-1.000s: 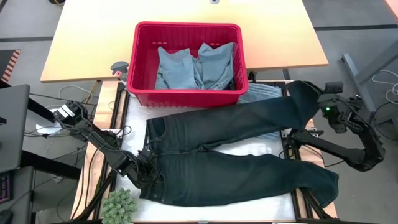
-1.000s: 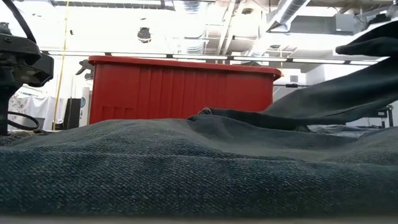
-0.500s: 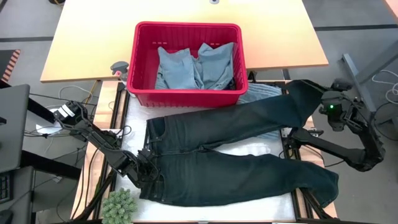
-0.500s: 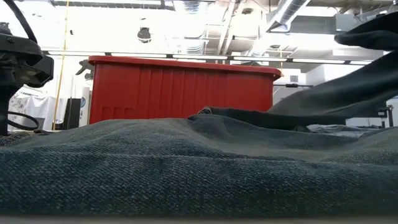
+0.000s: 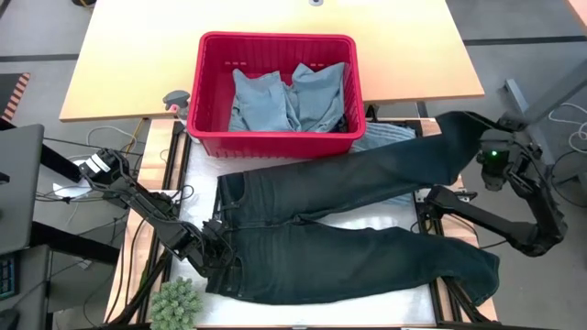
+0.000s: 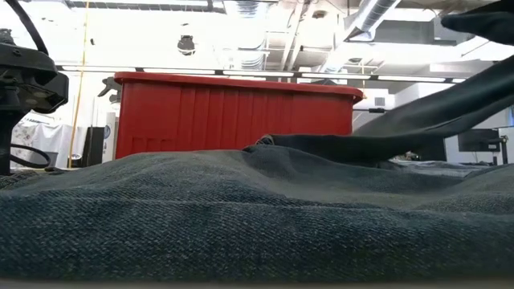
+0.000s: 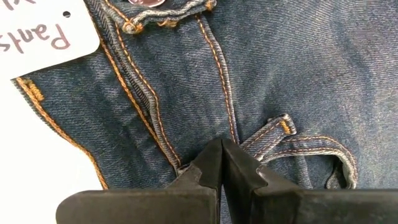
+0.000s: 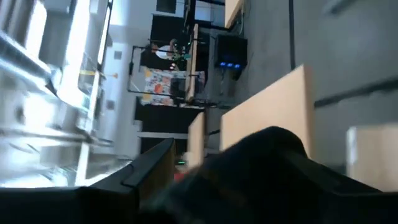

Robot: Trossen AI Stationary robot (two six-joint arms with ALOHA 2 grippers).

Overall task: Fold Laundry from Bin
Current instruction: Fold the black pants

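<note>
A: Where are the dark jeans (image 5: pixel 348 229) being kept relative to each pincer?

B: They are being spread flat across the white worktop (image 5: pixel 367 218), in front of the red bin (image 5: pixel 275 137). The waistband is being pinned at the near left by the left pincer (image 5: pixel 218 259), whose fingers (image 7: pixel 208 168) are being pressed fully together on the denim just beside a belt loop. The far leg's cuff is being lifted off the worktop at the right edge, draped over the right pincer (image 5: pixel 477 137).

A: Is that right pincer being held wide?

B: Its jaws are being held apart, wide; dark cloth is being carried between and over them in the right wrist view.

A: How are the jeans being seen?

B: Dark navy denim, orange stitching, a metal button and a white tag (image 7: pixel 43 37) with handwriting at the waist. One leg is being laid along the near edge, the other is being angled toward the right arm and raised at its end. Light blue garments (image 5: pixel 289 96) are being left bundled inside the bin, and a striped grey-blue piece (image 5: pixel 390 137) is being partly covered by the raised leg.

A: What is being hidden?

B: The right fingertips are being buried under cloth. In the low view, denim is filling the foreground and only the bin's side is being shown. The tag is being cut off by the frame.
</note>
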